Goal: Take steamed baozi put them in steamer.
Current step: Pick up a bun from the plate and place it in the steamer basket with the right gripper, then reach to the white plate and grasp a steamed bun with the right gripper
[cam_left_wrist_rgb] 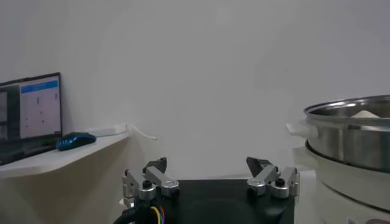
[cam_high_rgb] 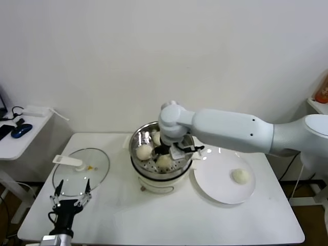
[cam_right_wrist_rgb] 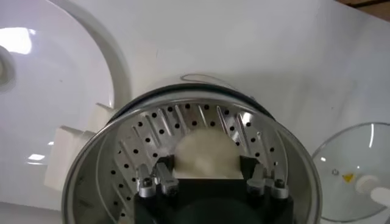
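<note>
Four buns are in play, three down in the pot and one left on its dish. Nearest the robot, the left end effector (cam_high_rgb: 71, 197) hangs idle over the front left corner of the desk (cam_high_rgb: 118, 215), its two fingers spread wide with nothing between them; the left wrist view shows the same spread fingers (cam_left_wrist_rgb: 273, 178) empty. Just beyond it lies the glass lid (cam_high_rgb: 82, 170) with its white handle, flat on the desk. Over to the right, a flat white plate (cam_high_rgb: 218, 187) carries one steamed baozi (cam_high_rgb: 240, 176), sitting toward its right side, well apart from the cooker. In the middle of the desk stands the steamer (cam_high_rgb: 137, 141), a shiny perforated basket on a white base. Two baozi rest on its floor: one at the left (cam_high_rgb: 144, 151), and one toward the back (cam_high_rgb: 157, 137), partly hidden by the arm. The right end effector (cam_high_rgb: 163, 150) reaches down inside the basket among them. In the right wrist view its fingers (cam_right_wrist_rgb: 163, 175) are closed on either side of a third baozi (cam_right_wrist_rgb: 204, 152), holding it. Farther left, a side shelf holds a blue mouse (cam_high_rgb: 21, 130).
</note>
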Controlling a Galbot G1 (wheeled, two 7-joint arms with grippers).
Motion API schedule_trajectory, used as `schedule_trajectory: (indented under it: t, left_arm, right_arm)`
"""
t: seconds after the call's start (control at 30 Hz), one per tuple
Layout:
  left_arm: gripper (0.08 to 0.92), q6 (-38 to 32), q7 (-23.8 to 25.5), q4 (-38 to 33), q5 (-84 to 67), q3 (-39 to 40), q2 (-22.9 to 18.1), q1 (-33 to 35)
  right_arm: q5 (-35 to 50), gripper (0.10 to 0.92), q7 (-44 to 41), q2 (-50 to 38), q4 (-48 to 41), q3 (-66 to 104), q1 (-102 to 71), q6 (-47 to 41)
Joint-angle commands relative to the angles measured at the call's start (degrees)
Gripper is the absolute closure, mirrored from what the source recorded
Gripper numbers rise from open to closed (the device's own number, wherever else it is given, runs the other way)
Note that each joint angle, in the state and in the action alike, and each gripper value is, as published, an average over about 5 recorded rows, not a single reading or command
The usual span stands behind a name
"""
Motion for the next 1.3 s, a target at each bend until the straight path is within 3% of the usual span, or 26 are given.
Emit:
schedule_trajectory:
  t: [0.03,0.63,0.87,1.3]
  left_arm:
    - [0.177,0.0,0.0,0.1,0.0,0.1,0.0,-0.1]
    - [0.177,0.0,0.0,0.7,0.0,0.4,0.0,-0.8]
    - [0.177,0.0,0.0,0.7,0.0,0.4,0.0,-0.8]
    - [0.177,0.4,0.0,0.3,0.3,0.6,-0.1,-1.1]
  right_arm:
    - [-3.0,0.33,0.1,1.1,-0.7,0.5,-2.4,2.2]
    - [-3.6,0.311,0.5,1.0,-1.3,0.6,-3.8,2.9]
    - [-2.8,0.217,0.7,1.2,-1.5,0.8,-3.7,3.3]
    - [10.8,0.203,-1.2,-1.4,-4.4,1.9,8.2,4.7]
